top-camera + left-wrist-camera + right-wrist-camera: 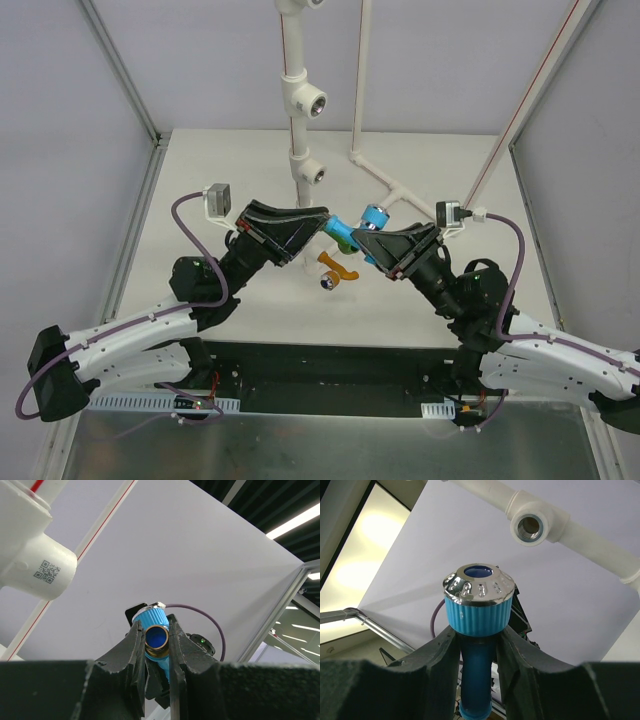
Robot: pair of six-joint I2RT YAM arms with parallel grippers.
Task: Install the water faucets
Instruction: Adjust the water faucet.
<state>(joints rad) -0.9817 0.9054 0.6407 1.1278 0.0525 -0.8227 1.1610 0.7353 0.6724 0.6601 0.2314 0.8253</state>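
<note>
Between the two claws sits the blue tap (372, 216), gripped from both sides. Left claw (155, 630) is clamped on its brass threaded end. Right claw (477, 640) is clamped on the stem just under the chrome-topped knob. White tee fitting (532, 527) is up and right of the right claw, well apart. Orange tap (335, 268) is mounted on the white pipe just below both claws. Green tap (346, 243) is at the fingertips, partly hidden.

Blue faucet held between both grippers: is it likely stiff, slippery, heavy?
The blue faucet looks like rigid moulded plastic, so it is probably stiff and light. Its ribbed knob should give grip, but the chrome cap and smooth stem look slippery. The left gripper and right gripper both pinch it, so it likely won't tip.
</note>
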